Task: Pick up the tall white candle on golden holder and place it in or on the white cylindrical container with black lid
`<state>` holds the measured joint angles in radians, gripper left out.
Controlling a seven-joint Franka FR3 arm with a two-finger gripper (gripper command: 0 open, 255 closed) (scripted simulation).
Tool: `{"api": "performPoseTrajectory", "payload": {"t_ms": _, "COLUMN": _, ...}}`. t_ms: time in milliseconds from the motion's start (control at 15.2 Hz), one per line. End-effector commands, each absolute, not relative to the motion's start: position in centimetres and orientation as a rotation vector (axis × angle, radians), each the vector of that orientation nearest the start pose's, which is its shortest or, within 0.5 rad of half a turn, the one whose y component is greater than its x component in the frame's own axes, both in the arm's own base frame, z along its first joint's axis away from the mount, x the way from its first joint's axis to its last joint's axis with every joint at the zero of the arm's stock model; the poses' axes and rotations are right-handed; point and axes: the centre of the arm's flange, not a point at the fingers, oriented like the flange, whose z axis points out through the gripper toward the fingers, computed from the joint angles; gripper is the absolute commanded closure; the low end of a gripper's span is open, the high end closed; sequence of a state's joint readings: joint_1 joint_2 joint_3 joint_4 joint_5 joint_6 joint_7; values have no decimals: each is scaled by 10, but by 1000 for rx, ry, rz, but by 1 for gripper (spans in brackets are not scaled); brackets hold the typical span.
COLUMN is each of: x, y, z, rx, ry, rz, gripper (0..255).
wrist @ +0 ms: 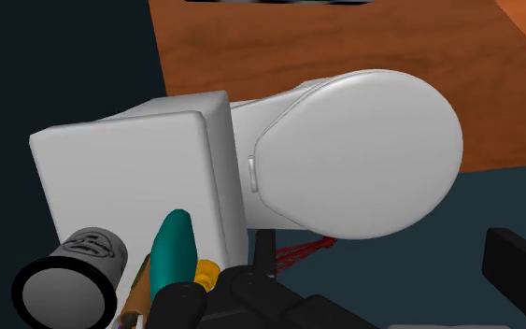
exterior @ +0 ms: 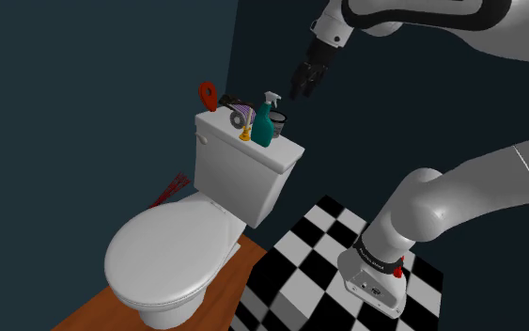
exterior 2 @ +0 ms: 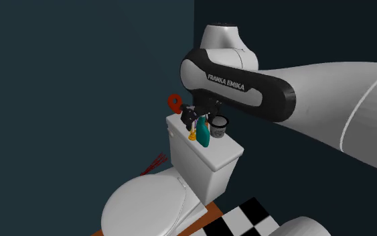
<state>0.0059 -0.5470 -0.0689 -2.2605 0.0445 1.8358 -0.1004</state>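
Shoulder view first: the gripper (exterior: 305, 86) hangs in the air above the tank (exterior: 243, 167), over toward this view's right end of it. Its fingers are a bit apart with nothing in them. On the tank top the candle (exterior: 244, 133) sits on its gold base, just beside a teal bottle (exterior: 263, 125). On the bottle's other side, to this view's right, is the container (exterior: 278, 119), greyish with a black rim. At the tank top's far left end there's a red thing (exterior: 208, 95). Below, the toilet lid (exterior: 163, 259) is down, with wood floor (exterior: 93, 306) under the bowl and checkered floor (exterior: 318, 254) by the stand.

Second exterior view: the arm's big dark link crosses above the tank. The gripper's dark shape overlaps the stuff on top, and I can't tell how close it is. The candle's gold base pokes out just left of the bottle, and the container is on the bottle's right.

Wrist view: looking down past the tank, the container, the bottle and the gold base sit side by side. The black fingers stand apart, clear of the candle.
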Motion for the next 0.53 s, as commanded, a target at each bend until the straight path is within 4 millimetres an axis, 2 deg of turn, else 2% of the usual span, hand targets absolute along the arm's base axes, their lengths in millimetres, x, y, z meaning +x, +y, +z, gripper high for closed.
{"api": "performPoseTrajectory", "payload": {"t_ms": 0, "x": 418, "y": -37, "z": 564, "rx": -3071, "ry": -64, "rz": -202, "gripper": 0}}
{"api": "performPoseTrajectory", "payload": {"t_ms": 462, "x": 490, "y": -69, "z": 520, "rx": -3089, "ry": -92, "rz": -218, "gripper": 0}}
